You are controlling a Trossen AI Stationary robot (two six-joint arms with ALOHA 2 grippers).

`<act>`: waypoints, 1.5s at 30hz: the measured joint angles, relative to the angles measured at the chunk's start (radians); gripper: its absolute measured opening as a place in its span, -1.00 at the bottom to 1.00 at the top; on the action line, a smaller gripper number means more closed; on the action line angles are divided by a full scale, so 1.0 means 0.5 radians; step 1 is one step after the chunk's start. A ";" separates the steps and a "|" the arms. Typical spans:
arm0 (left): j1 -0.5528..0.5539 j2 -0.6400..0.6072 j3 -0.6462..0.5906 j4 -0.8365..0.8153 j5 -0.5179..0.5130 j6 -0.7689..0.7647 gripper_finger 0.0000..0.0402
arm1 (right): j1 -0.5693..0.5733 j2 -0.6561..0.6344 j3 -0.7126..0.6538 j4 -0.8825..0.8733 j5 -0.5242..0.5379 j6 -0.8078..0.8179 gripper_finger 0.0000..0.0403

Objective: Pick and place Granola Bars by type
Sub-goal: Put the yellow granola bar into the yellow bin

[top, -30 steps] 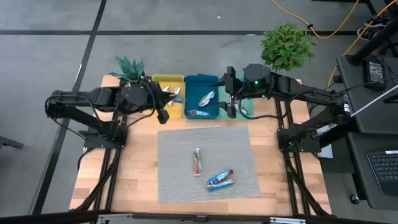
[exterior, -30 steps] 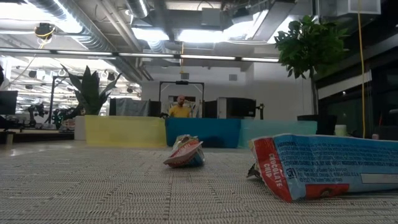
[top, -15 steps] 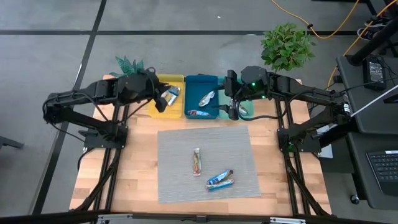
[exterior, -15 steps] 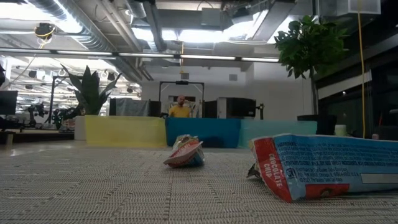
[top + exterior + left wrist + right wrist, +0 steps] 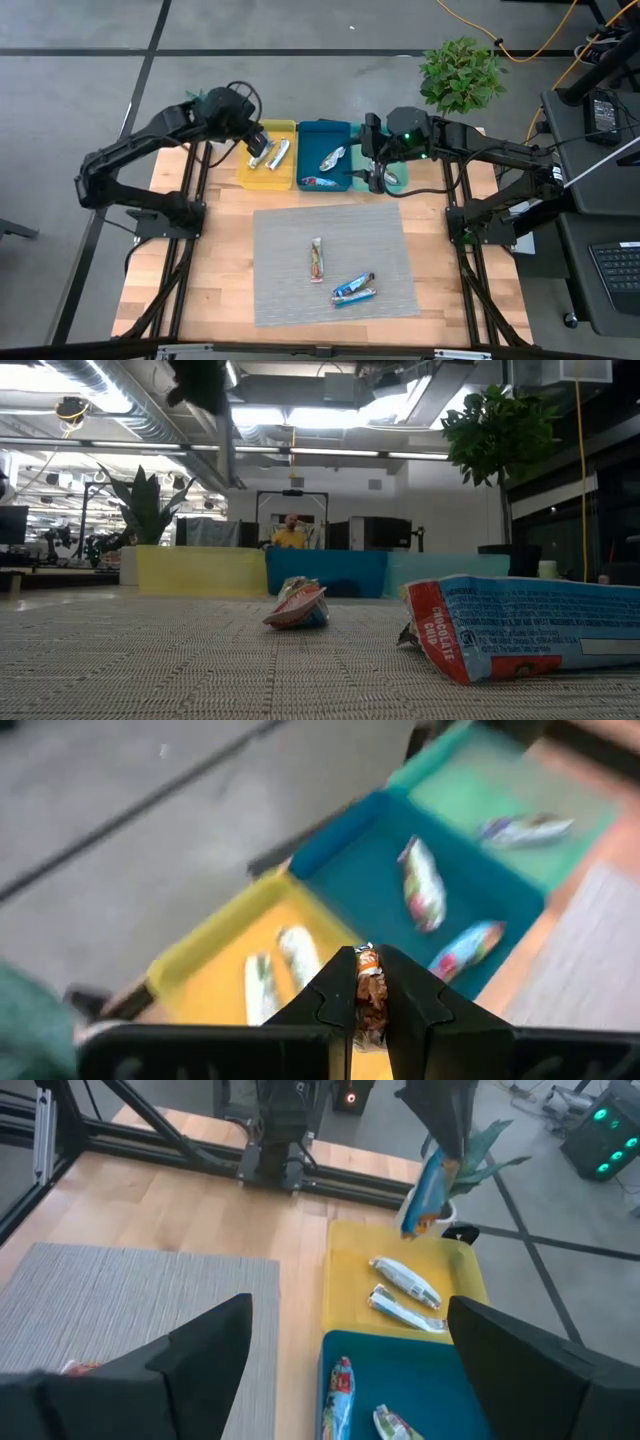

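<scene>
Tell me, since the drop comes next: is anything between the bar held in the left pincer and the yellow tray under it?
Nothing visible is. The left pincer is shut on the bar, which hangs in open air above the yellow tray. Two silver bars lie on the tray's floor. The right pincer waits open, off to the side.

Two silver bars (image 5: 405, 1292) lie side by side in the yellow tray (image 5: 251, 176). Two more rest in the blue tray (image 5: 308, 168): a silver one (image 5: 333, 158) lying aslant and a blue-red one (image 5: 317, 182) near its front wall. On the grey mat (image 5: 290, 290) lies a red-orange bar (image 5: 316, 259) lengthwise, with two blue bars (image 5: 353, 289) touching just beside it. One more bar (image 5: 425, 1192), blue-wrapped, hangs pinched above the yellow tray.
</scene>
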 joint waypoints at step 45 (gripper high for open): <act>0.368 1.035 0.002 -0.173 0.314 0.299 -0.74 | 0.002 0.001 -0.002 -0.249 -0.004 0.000 0.67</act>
